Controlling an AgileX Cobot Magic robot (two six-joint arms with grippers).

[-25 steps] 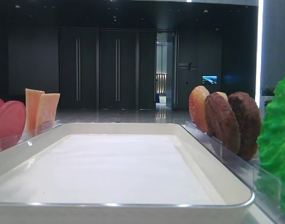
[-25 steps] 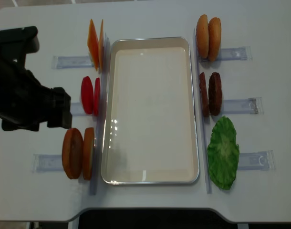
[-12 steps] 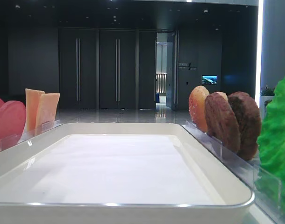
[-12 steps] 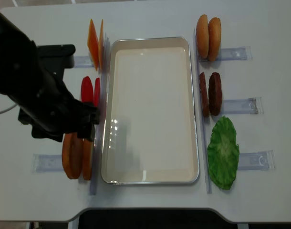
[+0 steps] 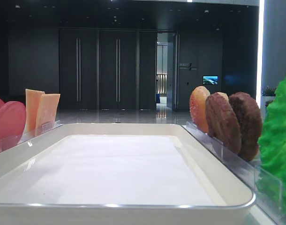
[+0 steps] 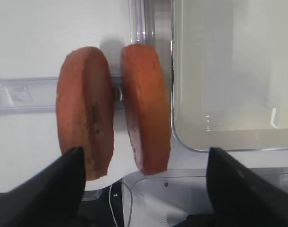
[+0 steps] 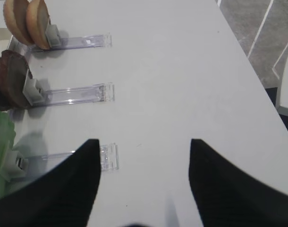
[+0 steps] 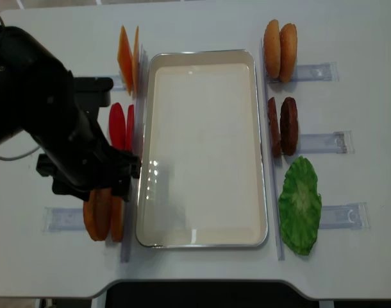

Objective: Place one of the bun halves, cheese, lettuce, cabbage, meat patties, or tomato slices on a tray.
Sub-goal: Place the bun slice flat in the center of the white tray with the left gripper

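Observation:
My left gripper (image 6: 145,151) is open, its jaws above two upright bun halves (image 6: 146,123) in a clear holder beside the white tray (image 6: 174,94). From above, the left arm (image 8: 67,135) covers the top of those bun halves (image 8: 102,218). Cheese (image 8: 126,58) and tomato slices (image 8: 122,125) stand left of the tray (image 8: 202,239). Two more bun halves (image 8: 280,42), meat patties (image 8: 282,125) and lettuce (image 8: 300,205) stand on its right. My right gripper (image 7: 143,142) is open over bare table, right of the lettuce (image 7: 0,156).
Clear plastic holder strips (image 8: 324,142) stick out from each food stack toward the table sides. The table's front edge (image 8: 202,289) runs just below the tray. In the low view the tray rim (image 5: 124,205) fills the foreground.
My left arm has swung in from the far left toward the tray and come down over the front-left bun halves. Its jaws have stayed open. Nothing else has moved.

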